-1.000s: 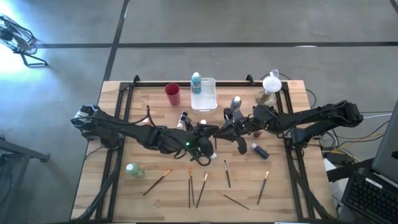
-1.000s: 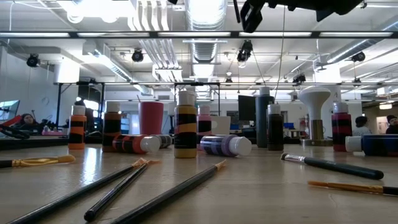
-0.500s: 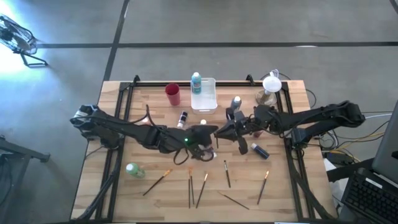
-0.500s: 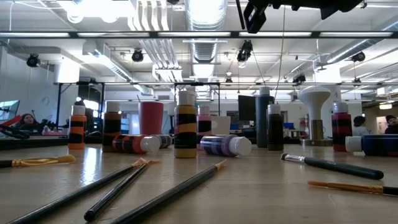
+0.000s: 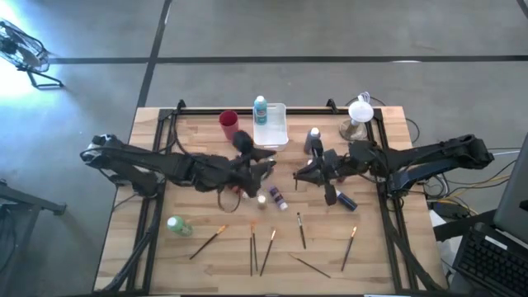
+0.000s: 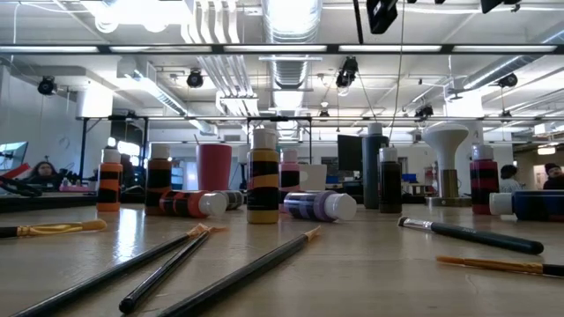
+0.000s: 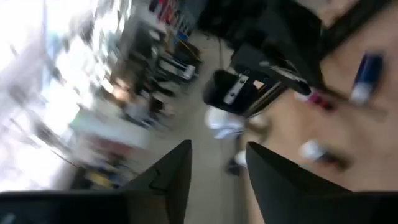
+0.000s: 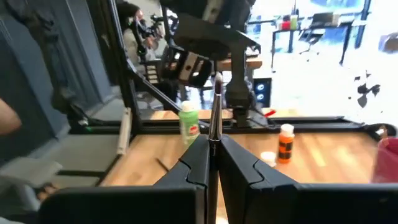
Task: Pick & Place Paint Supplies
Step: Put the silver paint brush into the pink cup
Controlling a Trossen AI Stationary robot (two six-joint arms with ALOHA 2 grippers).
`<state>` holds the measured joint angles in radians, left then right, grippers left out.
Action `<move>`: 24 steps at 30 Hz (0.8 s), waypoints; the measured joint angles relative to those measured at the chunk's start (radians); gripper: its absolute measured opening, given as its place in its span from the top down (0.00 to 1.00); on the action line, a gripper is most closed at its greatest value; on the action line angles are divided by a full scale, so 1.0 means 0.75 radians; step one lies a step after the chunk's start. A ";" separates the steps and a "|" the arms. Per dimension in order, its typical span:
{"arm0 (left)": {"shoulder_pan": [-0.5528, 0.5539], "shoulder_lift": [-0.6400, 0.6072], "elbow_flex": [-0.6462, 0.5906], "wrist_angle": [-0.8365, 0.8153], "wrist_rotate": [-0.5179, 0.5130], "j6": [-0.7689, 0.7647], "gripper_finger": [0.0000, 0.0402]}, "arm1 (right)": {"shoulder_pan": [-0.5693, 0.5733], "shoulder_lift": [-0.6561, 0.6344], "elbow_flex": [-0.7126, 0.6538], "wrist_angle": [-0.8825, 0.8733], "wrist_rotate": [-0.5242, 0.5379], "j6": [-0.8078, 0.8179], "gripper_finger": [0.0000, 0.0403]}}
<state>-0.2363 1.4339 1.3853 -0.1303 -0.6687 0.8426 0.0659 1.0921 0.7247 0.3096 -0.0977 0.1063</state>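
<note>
Loads of ceiling ducts and lights behind the wooden desk (image 5: 165,206). Paint bottles (image 6: 263,187) stand mid-desk, paintbrushes (image 5: 252,247) along the front. Left end effector (image 5: 262,167) hangs parted, empty; right end effector (image 8: 211,155) pinches a brush (image 8: 214,109).

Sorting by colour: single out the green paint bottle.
The green bottle standing alone on the left arm's side, just beyond the orange-tipped paintbrush that ends the row; the other bottles cluster at mid-table and farther back.
</note>
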 joint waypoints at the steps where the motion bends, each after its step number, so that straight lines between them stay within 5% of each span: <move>1: 0.018 -0.001 0.000 -0.021 0.027 -0.140 0.59 | 0.012 0.000 -0.004 0.000 0.027 -0.041 0.97; 6: 0.129 -0.003 0.000 -0.124 0.354 -0.646 0.54 | 0.079 0.024 -0.010 0.006 0.194 -0.176 0.97; 11: 0.206 -0.003 -0.030 -0.063 0.798 -0.860 0.54 | 0.137 0.029 -0.013 0.020 0.321 -0.245 0.97; 24: 0.218 -0.005 -0.374 0.675 0.868 -0.883 0.54 | 0.210 0.030 -0.019 0.116 0.414 -0.341 0.97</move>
<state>-0.0731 1.4303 1.1050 0.3760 -0.0174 0.1802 0.2234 1.1149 0.7101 0.3964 0.2131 -0.1497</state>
